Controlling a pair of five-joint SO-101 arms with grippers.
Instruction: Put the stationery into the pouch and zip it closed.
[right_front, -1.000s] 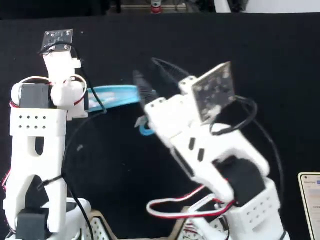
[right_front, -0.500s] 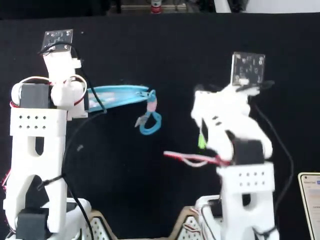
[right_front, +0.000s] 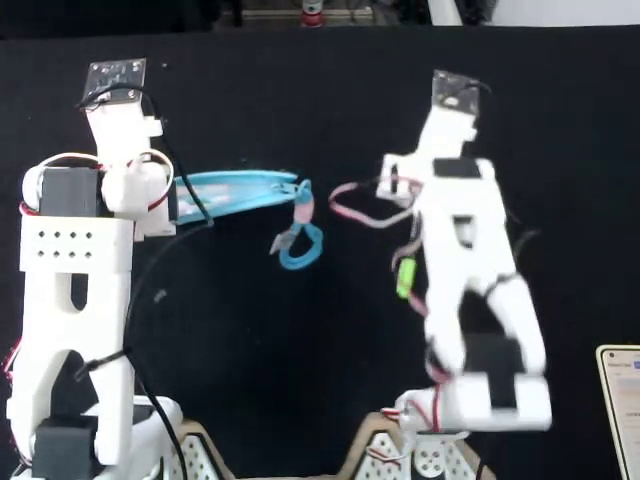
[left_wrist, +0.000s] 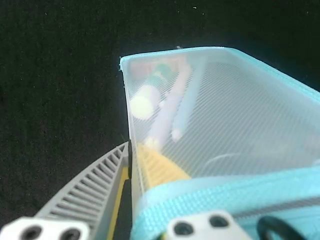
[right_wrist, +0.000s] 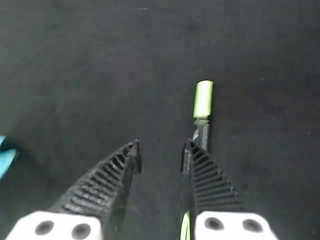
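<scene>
My left gripper (left_wrist: 133, 152) is shut on one end of the translucent teal-edged pouch (left_wrist: 225, 115), holding it off the black table. Pens and other stationery (left_wrist: 165, 110) lie inside it. In the high view the pouch (right_front: 235, 190) sticks out to the right of the left gripper (right_front: 180, 203), with its blue zipper loop (right_front: 298, 242) hanging at the far end. My right gripper (right_wrist: 160, 149) is open, just above the table, with nothing between its fingers. A green-capped pen (right_wrist: 202, 102) lies just beyond one fingertip; in the high view this pen (right_front: 405, 277) sits beside the right arm (right_front: 460, 230).
The black table (right_front: 560, 150) spreads wide around both arms. A white card or device (right_front: 622, 400) lies at the right front edge. Red and white cables (right_front: 355, 205) loop off the right arm toward the pouch.
The right arm has drawn away from the pouch's zipper end, swung right and back, and now stands over the green pen. The left arm and pouch have kept still.
</scene>
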